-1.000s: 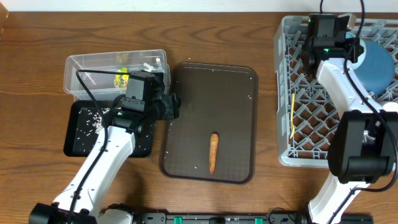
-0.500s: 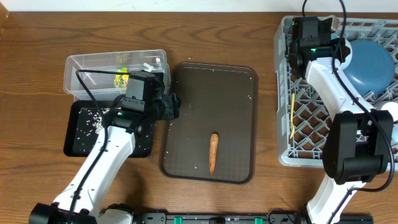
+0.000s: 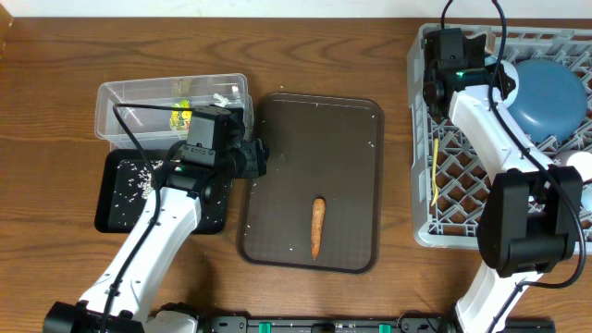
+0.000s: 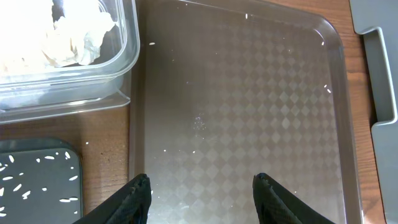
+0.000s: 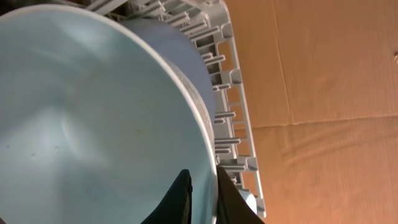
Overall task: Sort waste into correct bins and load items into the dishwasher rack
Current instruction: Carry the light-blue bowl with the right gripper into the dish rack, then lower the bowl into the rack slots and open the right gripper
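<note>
The dark blue plate (image 3: 553,92) stands in the back right of the grey dishwasher rack (image 3: 462,199). My right gripper (image 3: 504,79) is shut on the rim of the pale dish left of the plate. In the right wrist view its fingers (image 5: 202,174) straddle the pale dish's edge (image 5: 93,124) next to the rack wall (image 5: 231,93). A yellow spoon (image 3: 435,173) lies in the rack's left side. My left gripper (image 3: 256,157) is open and empty over the left edge of the brown tray (image 4: 261,93). The orange carrot (image 3: 317,227) lies on that tray. The cups are not in view.
The clear tub (image 3: 129,100) holds the green-orange wrapper (image 3: 180,114) and white tissue (image 4: 74,34). The black tray (image 3: 116,215) below it holds rice grains (image 3: 141,178). A few grains dot the brown serving tray (image 3: 351,120). A white bowl (image 3: 581,166) shows at the rack's right edge.
My right arm has moved left along the back of the rack, still holding the pale dish, and the dish has shifted slightly left. The left arm has not moved.
</note>
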{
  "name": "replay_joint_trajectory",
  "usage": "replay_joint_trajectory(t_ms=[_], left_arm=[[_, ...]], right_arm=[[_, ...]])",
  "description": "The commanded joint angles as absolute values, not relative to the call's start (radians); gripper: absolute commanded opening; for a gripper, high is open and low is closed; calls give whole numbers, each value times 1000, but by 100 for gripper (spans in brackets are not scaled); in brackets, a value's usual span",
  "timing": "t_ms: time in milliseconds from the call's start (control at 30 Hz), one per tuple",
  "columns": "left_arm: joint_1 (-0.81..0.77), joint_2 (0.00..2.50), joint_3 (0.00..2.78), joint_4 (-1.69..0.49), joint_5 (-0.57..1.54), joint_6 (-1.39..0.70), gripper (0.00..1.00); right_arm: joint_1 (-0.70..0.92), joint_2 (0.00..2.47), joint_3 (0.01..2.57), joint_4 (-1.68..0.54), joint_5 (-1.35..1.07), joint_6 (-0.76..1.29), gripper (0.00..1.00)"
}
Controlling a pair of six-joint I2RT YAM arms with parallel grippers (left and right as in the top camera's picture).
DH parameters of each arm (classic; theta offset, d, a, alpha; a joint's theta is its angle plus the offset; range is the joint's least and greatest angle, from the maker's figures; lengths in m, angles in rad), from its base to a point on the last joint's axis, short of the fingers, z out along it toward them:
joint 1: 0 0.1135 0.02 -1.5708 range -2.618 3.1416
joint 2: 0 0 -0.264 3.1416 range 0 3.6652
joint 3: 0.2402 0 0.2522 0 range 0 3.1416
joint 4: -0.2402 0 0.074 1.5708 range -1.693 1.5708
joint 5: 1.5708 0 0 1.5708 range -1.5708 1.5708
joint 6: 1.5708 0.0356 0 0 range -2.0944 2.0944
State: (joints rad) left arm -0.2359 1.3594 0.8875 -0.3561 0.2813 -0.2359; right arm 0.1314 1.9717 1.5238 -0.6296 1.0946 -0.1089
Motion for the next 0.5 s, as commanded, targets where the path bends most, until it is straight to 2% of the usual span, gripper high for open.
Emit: replay_joint_trajectory(t_ms=[0,267,367,467], left_arm=[[-232,1352,894,-358,275,-234,55],[-232,1352,894,-358,275,-234,55],[-232,1352,894,-358,276,-234,55],[-232,1352,894,-358,276,-234,55]], right_arm=[[159,2001,1509,-653,899,-56,10],[158,2001,1509,-662,901,-57,8],[150,2001,1513,-639,999,-57,1],[143,2001,1518,-609,1184,-61,1]])
